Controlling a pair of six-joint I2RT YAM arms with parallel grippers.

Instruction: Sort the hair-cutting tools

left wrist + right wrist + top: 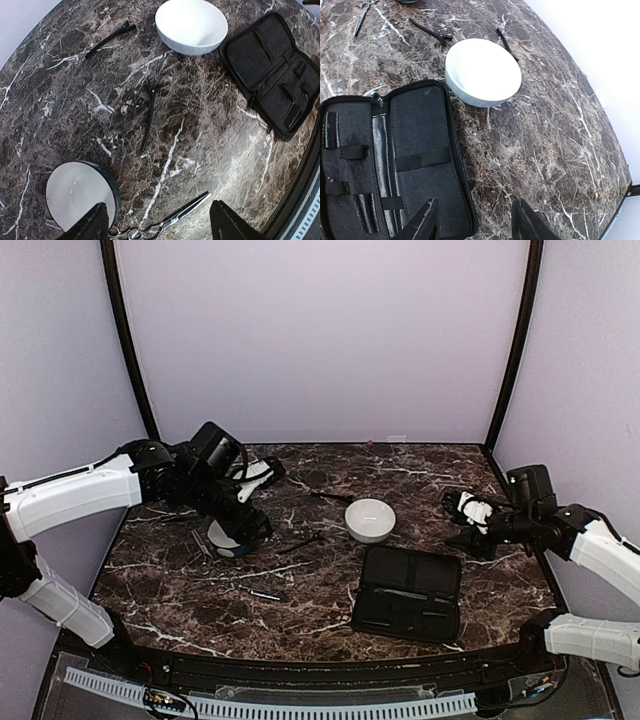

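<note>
Silvery scissors [170, 220] lie on the marble just below my open left gripper [160, 227], beside a dark-rimmed bowl [80, 195]; nothing is between its fingers. One black clip [149, 117] lies mid-table, and another black clip [110, 39] lies farther off, near the white bowl [191, 26]. From above, the left gripper [262, 478] hovers over the dark-rimmed bowl [240, 535]. A slim silvery tool [200, 543] lies left of that bowl. My right gripper [475, 225] is open and empty, above the right edge of the open black case [390, 160], with the white bowl [483, 72] ahead of it.
The black case [408, 592] lies open at the front right of the marble table [500, 570]. The white bowl [370, 520] stands mid-table. Dark posts and pale walls close in the back and sides.
</note>
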